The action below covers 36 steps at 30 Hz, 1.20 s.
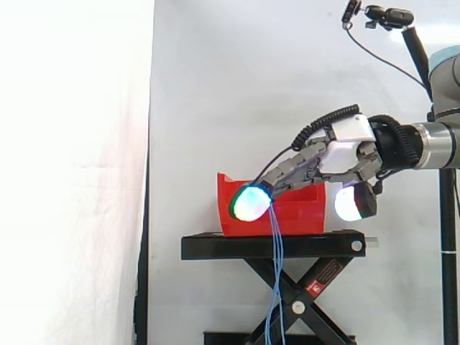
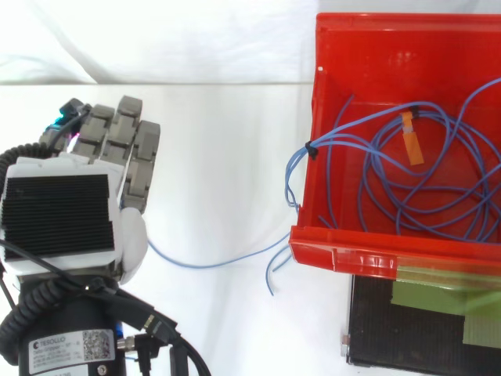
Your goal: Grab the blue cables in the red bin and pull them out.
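Hand (image 2: 63,211) sits well clear of the bin (image 2: 337,254), one blue cable (image 2: 211,265) strung across between them, can't tell if it's actually gripped.

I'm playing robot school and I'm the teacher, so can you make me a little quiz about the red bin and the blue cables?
1. True or false: every bit of the blue cables lies inside the red bin.
2. Pick one. What is fastened to the cables inside the bin? A: an orange tag. B: a green ball. C: a yellow peg.
3. Fill the gap: in the side view, the bin sits on top of a black ____.

Key
1. False. Some strands hang over the bin's wall and down outside it.
2. A.
3. stand.
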Each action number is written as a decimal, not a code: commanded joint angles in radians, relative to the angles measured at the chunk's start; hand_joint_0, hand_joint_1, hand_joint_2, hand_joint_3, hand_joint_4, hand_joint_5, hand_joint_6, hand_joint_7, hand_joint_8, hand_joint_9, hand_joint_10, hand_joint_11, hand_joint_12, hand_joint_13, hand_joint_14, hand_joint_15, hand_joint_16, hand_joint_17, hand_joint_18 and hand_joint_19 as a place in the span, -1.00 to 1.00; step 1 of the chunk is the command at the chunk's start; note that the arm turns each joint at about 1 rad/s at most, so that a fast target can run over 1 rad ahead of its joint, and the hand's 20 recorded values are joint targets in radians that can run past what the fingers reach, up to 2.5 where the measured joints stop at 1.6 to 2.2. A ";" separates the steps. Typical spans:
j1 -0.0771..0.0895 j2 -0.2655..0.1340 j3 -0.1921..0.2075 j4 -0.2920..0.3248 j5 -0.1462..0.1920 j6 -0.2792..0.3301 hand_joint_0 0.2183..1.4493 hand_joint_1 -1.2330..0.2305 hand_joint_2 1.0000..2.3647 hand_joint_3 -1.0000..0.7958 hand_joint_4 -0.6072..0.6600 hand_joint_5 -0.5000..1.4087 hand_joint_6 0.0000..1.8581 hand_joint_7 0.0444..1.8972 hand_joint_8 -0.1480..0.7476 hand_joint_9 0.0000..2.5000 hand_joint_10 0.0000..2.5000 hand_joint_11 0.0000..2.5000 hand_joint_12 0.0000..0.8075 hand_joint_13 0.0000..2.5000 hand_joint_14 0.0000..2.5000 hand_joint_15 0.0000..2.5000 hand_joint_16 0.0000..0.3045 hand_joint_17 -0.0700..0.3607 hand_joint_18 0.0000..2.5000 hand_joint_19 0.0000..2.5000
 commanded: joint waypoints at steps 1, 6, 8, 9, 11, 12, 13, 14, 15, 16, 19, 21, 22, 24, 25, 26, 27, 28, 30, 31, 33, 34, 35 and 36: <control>0.000 -0.002 0.000 -0.007 0.003 0.000 -0.21 -0.54 -1.00 -1.00 0.33 0.00 -0.99 -0.70 -0.05 -0.82 -0.99 -0.84 -0.04 -0.89 -1.00 -0.95 -0.61 -0.05 -0.95 -0.83; 0.001 -0.002 0.002 0.010 0.003 0.000 -0.21 -0.55 -1.00 -1.00 0.33 0.00 -0.99 -0.71 -0.06 -0.81 -0.99 -0.83 -0.05 -0.88 -1.00 -0.95 -0.61 -0.05 -0.95 -0.83; 0.001 -0.002 0.002 0.040 0.003 0.000 -0.21 -0.55 -1.00 -1.00 0.33 0.00 -0.99 -0.71 -0.06 -0.81 -0.99 -0.83 -0.05 -0.88 -1.00 -0.96 -0.61 -0.05 -0.95 -0.84; 0.001 -0.002 0.002 0.053 0.000 0.000 -0.21 -0.55 -1.00 -1.00 0.33 0.01 -0.99 -0.70 -0.06 -0.81 -0.99 -0.84 -0.05 -0.88 -1.00 -0.96 -0.61 -0.05 -0.95 -0.84; 0.001 -0.002 0.002 0.093 0.000 0.003 -0.21 -0.55 -1.00 -1.00 0.33 0.01 -0.99 -0.71 -0.06 -0.81 -0.99 -0.84 -0.05 -0.88 -1.00 -0.95 -0.61 -0.05 -0.95 -0.84; 0.001 -0.004 0.002 0.100 0.003 0.003 -0.21 -0.55 -1.00 -1.00 0.33 0.01 -0.99 -0.71 -0.06 -0.81 -0.99 -0.84 -0.05 -0.88 -1.00 -0.95 -0.61 -0.05 -0.95 -0.84; 0.001 -0.004 0.002 0.100 0.003 0.003 -0.21 -0.55 -1.00 -1.00 0.34 0.01 -0.99 -0.71 -0.06 -0.81 -0.99 -0.83 -0.05 -0.88 -1.00 -0.95 -0.61 -0.05 -0.95 -0.84; 0.000 -0.004 0.002 0.108 0.003 0.003 -0.21 -0.55 -1.00 -1.00 0.33 0.01 -0.99 -0.71 -0.06 -0.81 -0.99 -0.83 -0.05 -0.88 -1.00 -0.96 -0.61 -0.05 -0.95 -0.84; 0.000 -0.004 0.002 0.116 0.003 0.004 -0.21 -0.55 -1.00 -1.00 0.33 0.01 -0.99 -0.71 -0.06 -0.81 -0.99 -0.84 -0.05 -0.88 -1.00 -0.95 -0.61 -0.05 -0.95 -0.84; 0.000 -0.004 0.002 0.119 0.003 0.004 -0.21 -0.55 -1.00 -1.00 0.33 0.01 -0.99 -0.71 -0.07 -0.81 -0.99 -0.84 -0.05 -0.88 -1.00 -0.95 -0.61 -0.05 -0.95 -0.83; 0.000 -0.004 0.002 0.132 0.003 0.012 -0.21 -0.54 -1.00 -1.00 0.33 0.00 -0.99 -0.71 -0.06 -0.81 -0.99 -0.83 -0.05 -0.88 -1.00 -0.95 -0.61 -0.05 -0.95 -0.84; 0.000 -0.004 0.002 0.137 0.003 0.012 -0.22 -0.54 -1.00 -1.00 0.33 0.00 -0.99 -0.71 -0.06 -0.81 -0.99 -0.83 -0.05 -0.88 -1.00 -0.96 -0.60 -0.05 -0.95 -0.84; 0.001 -0.005 0.002 0.142 0.003 0.012 -0.21 -0.54 -1.00 -1.00 0.33 0.00 -0.99 -0.71 -0.06 -0.81 -0.99 -0.83 -0.05 -0.88 -1.00 -0.96 -0.61 -0.05 -0.95 -0.83; 0.000 -0.036 0.003 0.143 0.000 0.012 -0.22 -0.54 -1.00 -1.00 0.33 0.00 -0.99 -0.71 -0.06 -0.81 -0.99 -0.83 -0.05 -0.88 -1.00 -0.96 -0.60 -0.05 -0.95 -0.83; 0.000 -0.039 0.005 0.143 -0.002 0.012 -0.21 -0.54 -1.00 -1.00 0.33 0.00 -0.99 -0.70 -0.06 -0.81 -0.99 -0.83 -0.05 -0.88 -1.00 -0.96 -0.60 -0.05 -0.95 -0.83; -0.003 -0.059 0.005 0.154 -0.005 0.014 -0.22 -0.53 -1.00 -1.00 0.33 0.00 -0.99 -0.71 -0.06 -0.81 -0.99 -0.83 -0.05 -0.88 -1.00 -0.95 -0.60 -0.05 -0.95 -0.83; -0.006 -0.080 0.011 0.169 -0.010 0.014 -0.22 -0.53 -1.00 -1.00 0.33 0.00 -0.99 -0.71 -0.06 -0.81 -0.99 -0.83 -0.05 -0.88 -1.00 -0.96 -0.60 -0.05 -0.95 -0.83; -0.008 -0.082 0.014 0.178 -0.016 0.014 -0.21 -0.53 -1.00 -1.00 0.33 0.00 -0.99 -0.71 -0.06 -0.81 -0.99 -0.83 -0.05 -0.88 -1.00 -0.95 -0.60 -0.05 -0.95 -0.84; -0.011 -0.082 0.014 0.191 -0.020 0.012 -0.21 -0.53 -1.00 -1.00 0.33 0.00 -0.99 -0.71 -0.06 -0.81 -0.99 -0.83 -0.05 -0.88 -1.00 -0.95 -0.60 -0.05 -0.95 -0.83; -0.011 -0.082 0.014 0.192 -0.020 0.011 -0.22 -0.53 -1.00 -1.00 0.32 0.00 -0.99 -0.71 -0.06 -0.81 -0.99 -0.83 -0.05 -0.88 -1.00 -0.95 -0.60 -0.05 -0.95 -0.84; -0.016 -0.082 0.014 0.189 -0.022 0.000 -0.22 -0.53 -1.00 -1.00 0.33 0.00 -0.99 -0.70 -0.06 -0.81 -0.99 -0.83 -0.04 -0.88 -1.00 -0.96 -0.60 -0.04 -0.95 -0.83; -0.019 -0.082 0.014 0.192 -0.023 -0.006 -0.22 -0.53 -1.00 -1.00 0.33 0.00 -0.99 -0.70 -0.06 -0.81 -0.99 -0.83 -0.04 -0.88 -1.00 -0.96 -0.60 -0.04 -0.95 -0.84; -0.022 -0.082 0.014 0.194 -0.025 -0.020 -0.23 -0.53 -1.00 -1.00 0.33 -0.01 -0.99 -0.70 -0.06 -0.81 -0.99 -0.83 -0.04 -0.88 -1.00 -0.96 -0.60 -0.04 -0.95 -0.84; -0.026 -0.082 0.014 0.198 -0.028 -0.049 -0.23 -0.53 -1.00 -1.00 0.33 -0.01 -0.99 -0.70 -0.06 -0.81 -0.99 -0.83 -0.04 -0.88 -1.00 -0.96 -0.60 -0.04 -0.95 -0.84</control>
